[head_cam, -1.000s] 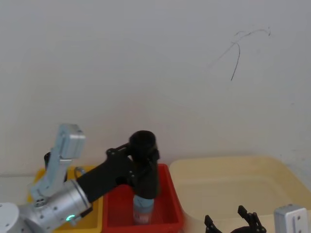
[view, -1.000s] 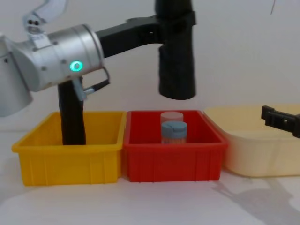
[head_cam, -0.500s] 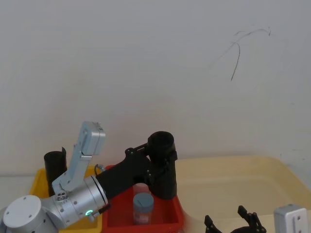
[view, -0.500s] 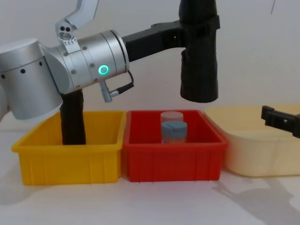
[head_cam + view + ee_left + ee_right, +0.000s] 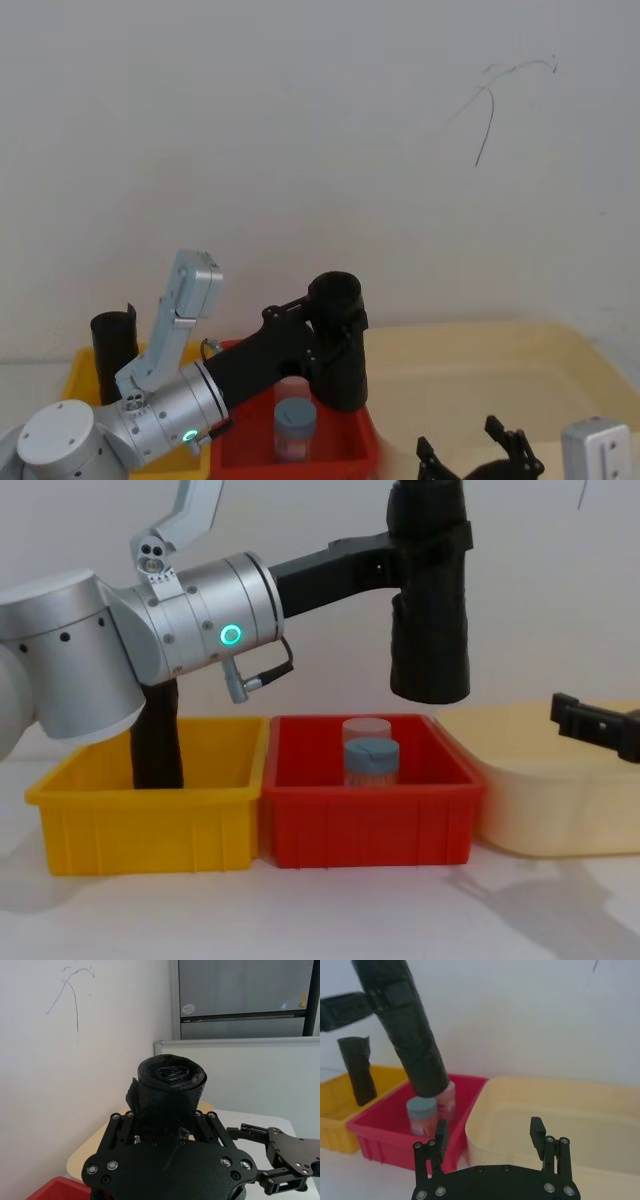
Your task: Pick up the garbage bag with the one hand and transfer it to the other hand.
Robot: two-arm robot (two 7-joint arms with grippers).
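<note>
The left gripper (image 5: 428, 542) is clamped shut around the upper part of the bag (image 5: 430, 640), with its fingers wrapping the roll just under the top end. The bag hangs roughly upright from that grip, fully in the air and touching nothing else. Most of its length sticks out below the fingers, so there's plenty of bare roll to grab.

Right under the gripper is the red bin (image 5: 370, 830) with two jars (image 5: 371, 762) in it. The bag's bottom end is clear above the rim, towards the bin's right side. Further out to the gripper's left and lower down is the yellow bin (image 5: 150, 830) with the other black roll (image 5: 157, 742) standing in it, and nothing's touching that one.

Off to the right and lower, the right gripper (image 5: 489, 1132) sits by the cream tub (image 5: 560, 810) with its fingers spread wide, well apart from the bag.

Progress-wise I'd call it about halfway. The pick-up looks done, since the bag is off everything and held firm. What's left is the actual handoff: the two grippers need to meet, the right one closes on the free lower part, then the left lets go. None of that is underway yet as far as I can tell.
</note>
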